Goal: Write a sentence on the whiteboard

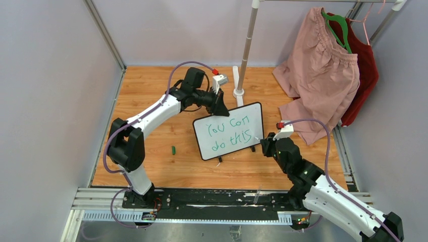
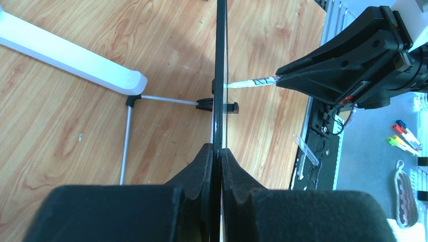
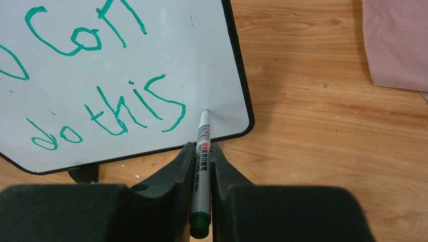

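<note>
Whiteboard [image 1: 254, 121]: sentence [image 1: 231, 137] looks finished.
Left gripper [image 2: 217, 151]: clamps its edge.
Right gripper [image 3: 202, 147]: pinches marker [image 3: 203, 126].
Risk: tip at surface may smudge.

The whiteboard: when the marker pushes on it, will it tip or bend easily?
Probably it tips easily: the whiteboard stands on small feet, and the left hand is clamped on its edge, likely steadying it. It looks stiff: its thin edge runs straight in the left wrist view. Being so thin, it is likely light.
</note>
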`<state>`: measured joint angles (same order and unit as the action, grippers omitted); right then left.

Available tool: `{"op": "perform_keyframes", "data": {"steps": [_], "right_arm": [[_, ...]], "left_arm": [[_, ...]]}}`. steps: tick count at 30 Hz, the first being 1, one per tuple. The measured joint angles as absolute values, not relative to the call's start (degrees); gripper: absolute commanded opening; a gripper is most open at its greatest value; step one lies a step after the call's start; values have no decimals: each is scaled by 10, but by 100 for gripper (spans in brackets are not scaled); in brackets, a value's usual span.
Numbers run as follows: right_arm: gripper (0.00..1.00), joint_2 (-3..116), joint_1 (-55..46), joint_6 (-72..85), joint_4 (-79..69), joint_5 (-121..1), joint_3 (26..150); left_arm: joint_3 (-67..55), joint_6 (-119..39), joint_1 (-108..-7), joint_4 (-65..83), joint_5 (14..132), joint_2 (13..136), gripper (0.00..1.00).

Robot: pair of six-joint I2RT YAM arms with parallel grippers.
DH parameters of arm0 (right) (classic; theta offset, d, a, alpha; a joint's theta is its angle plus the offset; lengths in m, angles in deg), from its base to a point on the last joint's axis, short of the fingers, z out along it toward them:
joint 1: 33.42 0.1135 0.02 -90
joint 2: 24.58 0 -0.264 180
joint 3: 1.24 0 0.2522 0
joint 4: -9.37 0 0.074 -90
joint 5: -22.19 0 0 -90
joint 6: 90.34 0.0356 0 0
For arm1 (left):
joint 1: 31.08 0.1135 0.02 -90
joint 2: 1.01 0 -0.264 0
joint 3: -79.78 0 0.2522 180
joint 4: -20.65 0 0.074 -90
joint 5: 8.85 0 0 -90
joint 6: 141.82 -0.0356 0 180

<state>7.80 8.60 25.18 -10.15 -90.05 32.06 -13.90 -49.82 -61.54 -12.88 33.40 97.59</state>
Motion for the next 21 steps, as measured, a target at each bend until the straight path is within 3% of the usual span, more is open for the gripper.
{"op": "perform_keyframes", "data": {"steps": [14,21], "right_arm": [[0,73,84,252,-99,-898,318],[0,-4,82,253,-162,-885,321]], "left_arm": [[-138,-497,-615,-128,337,974,0],[-138,-497,-617,-129,343,974,0]]}}
